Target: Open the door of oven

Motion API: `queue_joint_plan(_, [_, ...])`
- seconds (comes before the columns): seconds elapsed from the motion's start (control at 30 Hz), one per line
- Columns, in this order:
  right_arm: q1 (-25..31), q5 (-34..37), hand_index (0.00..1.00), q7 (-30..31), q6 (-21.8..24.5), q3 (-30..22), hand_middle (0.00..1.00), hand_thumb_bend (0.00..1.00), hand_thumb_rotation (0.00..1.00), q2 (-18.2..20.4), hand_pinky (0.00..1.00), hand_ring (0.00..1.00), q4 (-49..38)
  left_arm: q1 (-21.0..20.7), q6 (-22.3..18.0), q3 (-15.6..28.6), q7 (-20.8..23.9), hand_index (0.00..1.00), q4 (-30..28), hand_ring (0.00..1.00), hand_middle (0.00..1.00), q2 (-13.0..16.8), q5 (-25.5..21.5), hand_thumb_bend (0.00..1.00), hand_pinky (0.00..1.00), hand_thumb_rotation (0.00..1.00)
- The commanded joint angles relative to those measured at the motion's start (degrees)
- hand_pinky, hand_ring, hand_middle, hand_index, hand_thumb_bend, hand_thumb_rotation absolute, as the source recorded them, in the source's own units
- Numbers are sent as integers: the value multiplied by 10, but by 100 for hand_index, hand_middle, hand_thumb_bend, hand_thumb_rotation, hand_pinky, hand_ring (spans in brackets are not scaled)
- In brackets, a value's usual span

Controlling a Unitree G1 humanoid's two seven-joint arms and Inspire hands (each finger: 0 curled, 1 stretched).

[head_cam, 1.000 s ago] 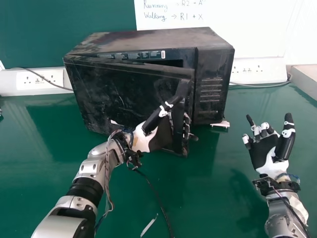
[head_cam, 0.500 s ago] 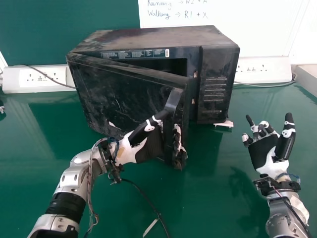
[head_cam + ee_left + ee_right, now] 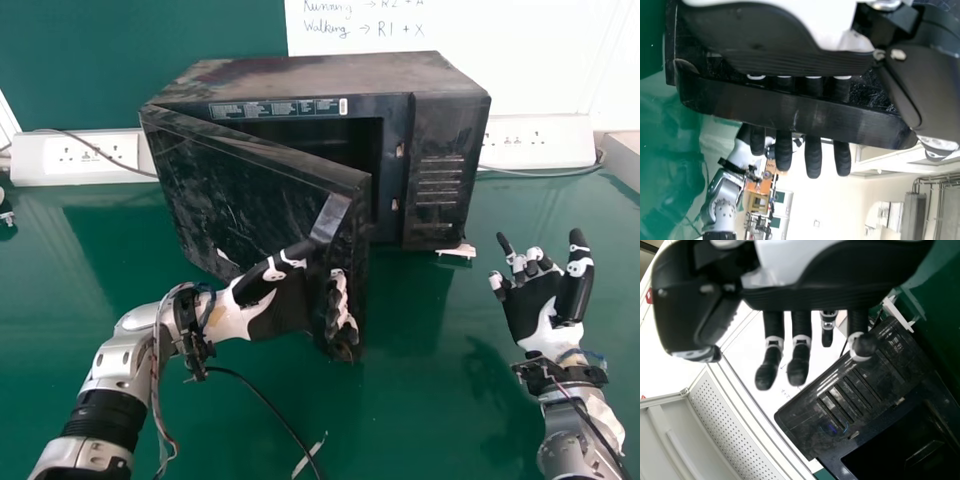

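The black oven (image 3: 320, 78) stands on the green table with its door (image 3: 255, 195) swung partway outward, so a dark gap shows at its right side. My left hand (image 3: 278, 305) is at the door's free edge, fingers curled round the handle (image 3: 331, 217). In the left wrist view, the fingers of my left hand (image 3: 760, 47) pass behind the long handle (image 3: 790, 114) and come out past it. My right hand (image 3: 530, 305) is held palm up, fingers relaxed, right of the oven and apart from it. The right wrist view has my right hand (image 3: 840, 282) near the oven's vented side (image 3: 850, 395).
White socket strips (image 3: 85, 155) lie behind the oven on both sides. A black cable (image 3: 265, 400) crosses the green table (image 3: 430, 400) by my left forearm. A small white piece (image 3: 457, 251) lies at the oven's front right corner.
The door has swung farther outward from the oven, widening the gap. My left hand has moved with the handle toward the robot and slightly left. My right hand has stayed in place.
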Motion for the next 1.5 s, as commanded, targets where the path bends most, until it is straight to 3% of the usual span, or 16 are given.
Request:
queue_joint_plan(0.0, [-2,7,10,11,4,-3,6,89,86,-6,0,0,5,-43,-18,-23,-148,42,-12,7,14,-38,-65,57,2,11])
queue_joint_plan(0.2, [-1,4,10,4,3,0,6,89,87,-4,0,0,-2,18,4,44,-137,48,-67,12,21,-53,-135,52,7,7])
queue_joint_plan(0.37, [-3,5,10,5,0,-1,6,89,87,-4,0,0,1,54,54,78,-128,48,-142,11,19,-65,-195,52,6,8])
queue_joint_plan(0.43, [-3,1,11,0,-5,0,6,89,87,-4,0,0,1,52,111,68,-126,48,-173,10,18,-34,-192,52,5,9])
queue_joint_plan(0.47, [-3,0,10,2,-8,0,6,89,88,-4,0,0,0,42,117,60,-137,48,-169,9,18,-21,-197,52,5,9])
queue_joint_plan(0.57, [-3,3,10,5,-4,0,6,90,88,-4,0,0,0,14,49,36,-153,48,-147,11,18,9,-213,52,6,8])
queue_joint_plan(0.63, [-3,4,10,4,-1,-1,6,91,87,-5,0,0,0,16,5,48,-153,48,-147,10,18,0,-229,52,5,8])
queue_joint_plan(0.67, [-2,4,11,4,-1,-1,6,92,86,-5,0,0,-1,25,10,65,-153,48,-149,10,19,-14,-243,52,5,8])
queue_joint_plan(0.77, [-1,5,10,3,-2,-2,6,92,86,-5,0,0,-3,56,72,107,-148,48,-170,12,21,-32,-250,52,6,9])
queue_joint_plan(0.83, [-1,4,10,6,-4,-2,6,91,86,-6,0,0,-3,59,95,106,-150,48,-180,11,21,-8,-234,51,6,8])
queue_joint_plan(0.97, [-1,2,10,-2,-1,-1,6,94,85,-6,0,0,-4,66,147,131,-133,48,-188,13,22,-9,-264,51,7,7])
queue_joint_plan(1.1, [-1,1,10,-2,-4,0,6,92,86,-4,0,0,-4,95,93,186,-75,48,-241,16,27,-14,-275,51,10,7])
queue_joint_plan(1.13, [-1,1,10,-7,-1,0,6,93,86,-3,0,0,-6,107,66,207,-50,50,-263,19,35,-25,-282,51,12,3])
queue_joint_plan(1.23, [-1,3,10,-8,-1,-1,6,92,86,-3,0,0,-7,126,-55,256,-25,51,-311,21,40,-43,-276,51,14,0])
queue_joint_plan(1.33, [-2,4,10,-4,-2,-2,6,90,87,-5,0,0,-5,117,-137,274,-27,48,-327,16,30,-58,-272,51,11,9])
queue_joint_plan(1.47, [0,3,10,-4,-2,-1,6,91,86,-5,0,0,-8,124,-148,270,-4,48,-358,13,26,-62,-265,51,7,9])
